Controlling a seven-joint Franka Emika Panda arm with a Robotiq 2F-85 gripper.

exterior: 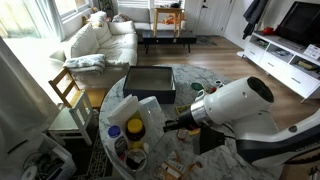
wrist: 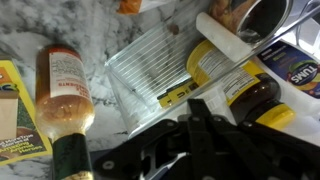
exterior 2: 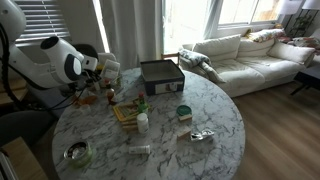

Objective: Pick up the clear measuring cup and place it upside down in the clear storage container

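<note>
Gripper [wrist: 195,118], jaws together, sits low at the clear measuring cup [wrist: 160,70] beside a red-labelled bottle [wrist: 65,85], seemingly placed to pinch the cup's thin wall; clear storage container [exterior 2: 160,64] stands well apart.

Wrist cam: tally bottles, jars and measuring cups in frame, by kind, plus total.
Sauce bottle, red label: 1
Jar, yellow label: 1
Clear measuring cup: 1
TUMS bottle: 1
Total: 4
</note>
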